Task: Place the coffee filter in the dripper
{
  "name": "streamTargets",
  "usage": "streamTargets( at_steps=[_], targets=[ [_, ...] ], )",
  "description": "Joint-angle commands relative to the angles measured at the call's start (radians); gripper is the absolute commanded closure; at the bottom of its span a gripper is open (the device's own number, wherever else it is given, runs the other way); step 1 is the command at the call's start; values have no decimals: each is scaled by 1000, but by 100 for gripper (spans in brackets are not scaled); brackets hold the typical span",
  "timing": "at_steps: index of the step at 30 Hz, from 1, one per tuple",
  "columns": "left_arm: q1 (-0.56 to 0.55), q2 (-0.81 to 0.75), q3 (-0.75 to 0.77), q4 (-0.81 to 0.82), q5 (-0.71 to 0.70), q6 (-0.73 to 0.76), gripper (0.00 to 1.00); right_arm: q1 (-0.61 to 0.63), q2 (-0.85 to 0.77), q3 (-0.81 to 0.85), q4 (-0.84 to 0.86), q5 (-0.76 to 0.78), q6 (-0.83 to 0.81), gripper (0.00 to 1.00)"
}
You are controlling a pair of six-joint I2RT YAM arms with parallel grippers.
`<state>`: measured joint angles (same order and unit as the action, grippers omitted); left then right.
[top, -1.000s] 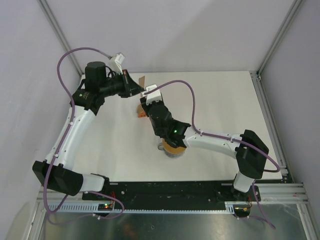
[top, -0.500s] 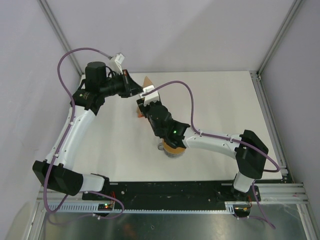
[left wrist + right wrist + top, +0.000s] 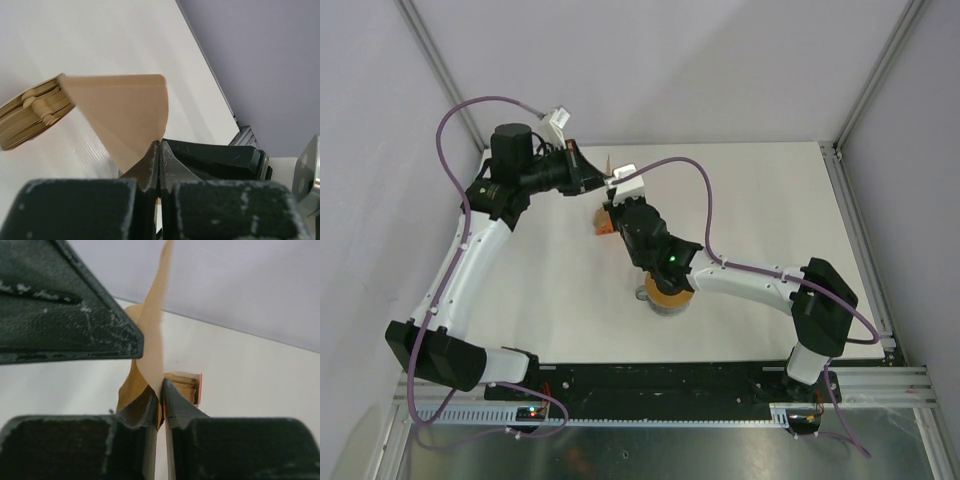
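The coffee filter, a tan paper fan, hangs in the air above the back of the table. My left gripper is shut on its side edge. My right gripper is shut on another edge of the same filter, and the left gripper's dark finger shows close above it. In the top view both grippers meet at the back left, left gripper and right gripper, with a sliver of filter between them. The dripper is visible in the top view, under the right forearm.
A small orange box with a stack of filters lies on the table just below the grippers. A grey cup with the orange-tan dripper on top stands under the right forearm. White walls and a metal frame bound the table.
The right gripper has closed onto the filter that the left gripper holds. In the top view the filter now shows as a thinner sliver, and the right wrist has shifted slightly.
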<state>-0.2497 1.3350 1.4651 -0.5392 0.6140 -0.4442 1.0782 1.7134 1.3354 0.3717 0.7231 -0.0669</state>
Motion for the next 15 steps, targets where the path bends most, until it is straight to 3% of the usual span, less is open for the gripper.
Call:
streamTargets(
  at_steps=[1,2,4,8,10,15],
  targets=[
    [-5,-5,-15,27,34,-5,100,-15,-15,44,13,-5,23,92],
    [-5,-3,-14,27,39,6,98,-20,-20,44,-1,-10,34,96],
    [-6,-3,-12,27,36,30,86,-29,-36,44,-33,-25,53,99],
    [-5,-13,-9,26,15,94,53,-40,-77,44,-104,-51,81,100],
    [-6,-22,-7,26,6,128,43,-50,-106,44,-155,-71,112,100],
    [-5,-51,-3,26,-3,200,30,-132,-207,44,-358,-221,258,100]
  ],
)
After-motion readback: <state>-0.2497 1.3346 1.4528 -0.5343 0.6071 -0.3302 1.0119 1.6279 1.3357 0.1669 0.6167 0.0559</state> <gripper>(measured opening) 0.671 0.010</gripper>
